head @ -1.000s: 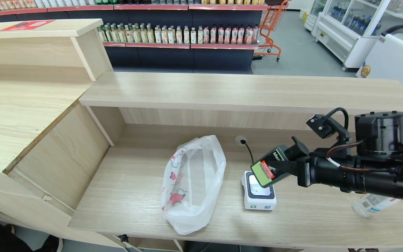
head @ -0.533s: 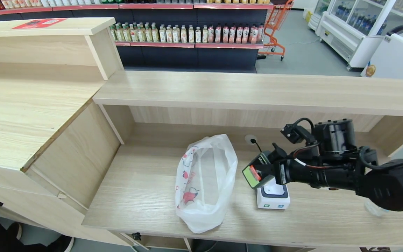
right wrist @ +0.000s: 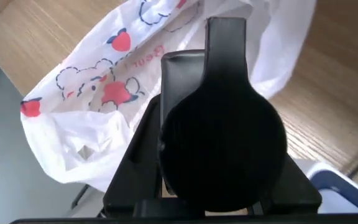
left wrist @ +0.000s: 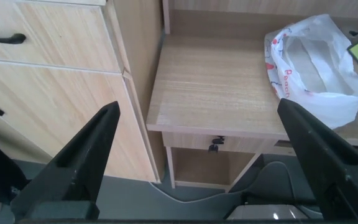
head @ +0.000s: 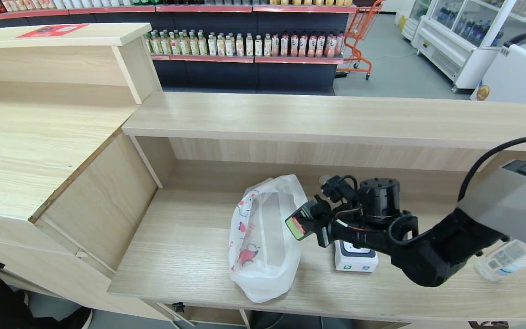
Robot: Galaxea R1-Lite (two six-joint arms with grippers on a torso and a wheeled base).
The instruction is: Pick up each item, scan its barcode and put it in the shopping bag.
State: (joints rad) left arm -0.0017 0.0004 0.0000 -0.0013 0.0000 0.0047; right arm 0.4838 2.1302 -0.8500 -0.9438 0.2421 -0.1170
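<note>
My right gripper (head: 306,223) is shut on a small green and black pump bottle (head: 295,228) with a red label. It holds the bottle just over the right rim of the white shopping bag (head: 263,237), which lies open on the lower counter. In the right wrist view the dark pump bottle hangs in front of the bag (right wrist: 98,93). The white barcode scanner (head: 355,259) stands to the right of the bag, under the right arm. My left gripper (left wrist: 197,106) hangs open off the counter's left front corner, with the bag (left wrist: 316,68) beyond it.
A clear plastic bottle (head: 505,261) lies on the counter (head: 176,256) at the far right. A raised shelf (head: 336,116) runs along the back, and a tall wooden cabinet (head: 39,137) closes off the left. The scanner's cable (head: 331,185) runs to the back wall.
The right arm has carried the pump bottle leftward, from above the scanner to the bag's right rim. The head camera shifted a little early on.
</note>
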